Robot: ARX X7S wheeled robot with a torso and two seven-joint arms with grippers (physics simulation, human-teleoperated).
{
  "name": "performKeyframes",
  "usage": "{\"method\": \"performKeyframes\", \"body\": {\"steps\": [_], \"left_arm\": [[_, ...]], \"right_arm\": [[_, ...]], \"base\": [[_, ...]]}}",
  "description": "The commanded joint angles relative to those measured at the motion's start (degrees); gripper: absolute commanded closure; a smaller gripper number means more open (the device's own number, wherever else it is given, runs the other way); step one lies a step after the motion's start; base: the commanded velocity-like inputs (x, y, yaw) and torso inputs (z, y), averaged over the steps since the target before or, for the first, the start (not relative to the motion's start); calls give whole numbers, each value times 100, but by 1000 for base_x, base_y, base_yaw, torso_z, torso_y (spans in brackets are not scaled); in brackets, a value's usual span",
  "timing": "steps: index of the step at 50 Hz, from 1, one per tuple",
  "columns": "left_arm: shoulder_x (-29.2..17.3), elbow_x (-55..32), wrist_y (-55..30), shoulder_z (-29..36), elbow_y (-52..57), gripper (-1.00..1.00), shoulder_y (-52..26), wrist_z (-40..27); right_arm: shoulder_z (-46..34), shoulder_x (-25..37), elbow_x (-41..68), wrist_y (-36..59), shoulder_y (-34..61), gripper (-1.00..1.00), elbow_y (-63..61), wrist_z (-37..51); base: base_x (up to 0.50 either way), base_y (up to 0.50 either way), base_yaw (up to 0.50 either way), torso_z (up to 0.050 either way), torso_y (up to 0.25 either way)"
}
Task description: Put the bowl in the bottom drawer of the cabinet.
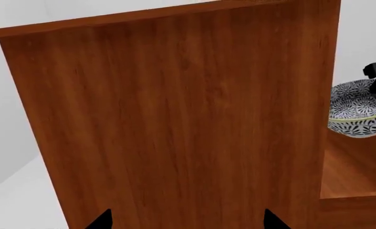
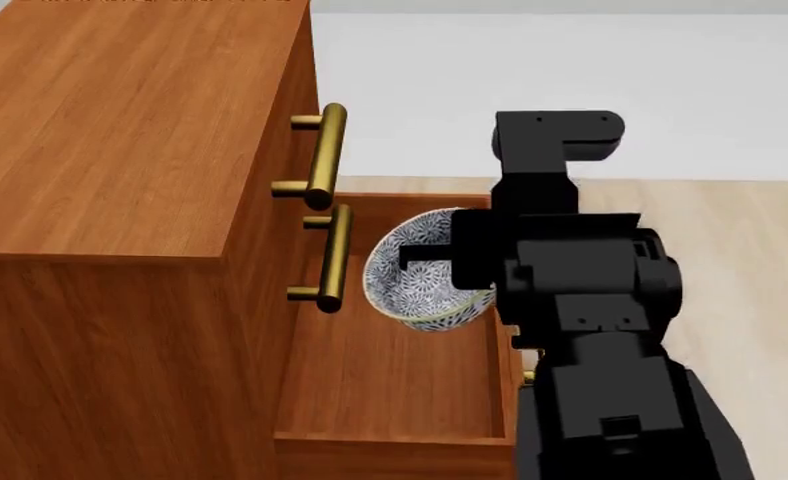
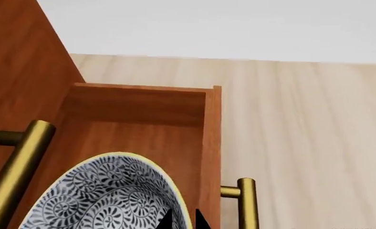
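Note:
The blue-and-white floral bowl (image 2: pixel 414 275) hangs tilted over the pulled-out bottom drawer (image 2: pixel 394 390) of the reddish-brown cabinet (image 2: pixel 114 150). My right gripper (image 3: pixel 184 220) is shut on the bowl (image 3: pixel 105 195), one fingertip inside the rim and one outside. In the right wrist view the bottom drawer's far wall (image 3: pixel 137 102) and its brass handle (image 3: pixel 245 202) show beyond the bowl. My left gripper (image 1: pixel 188 222) stands open facing the cabinet's side panel (image 1: pixel 175 124), with nothing between its tips. The bowl (image 1: pixel 360 112) shows past the panel's edge, above the drawer floor (image 1: pixel 353 171).
The two upper drawers are shut, and their brass handles (image 2: pixel 325 155) (image 2: pixel 335 255) jut out right beside the bowl. My black right arm (image 2: pixel 581 300) covers the drawer's right side. Pale wood floor (image 2: pixel 754 260) lies to the right, with a white wall behind.

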Motion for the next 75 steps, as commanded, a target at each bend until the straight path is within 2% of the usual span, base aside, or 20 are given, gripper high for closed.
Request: {"method": "performKeyframes", "body": {"steps": [1, 44, 75], "left_arm": [[31, -139, 114, -96, 15, -100, 43, 19], [-30, -176, 218, -16, -164, -100, 29, -61], [-84, -260, 213, -26, -150, -100, 22, -121]], "right_arm": [[-151, -105, 244, -165, -109, 100, 81, -54], [-1175, -108, 1627, -297, -423, 100, 82, 229], [-2594, -108, 3355, -448, -561, 100, 82, 470]], "base": [[0, 0, 0, 0, 0], [0, 0, 0, 0, 0], [0, 0, 0, 0, 0]]}}
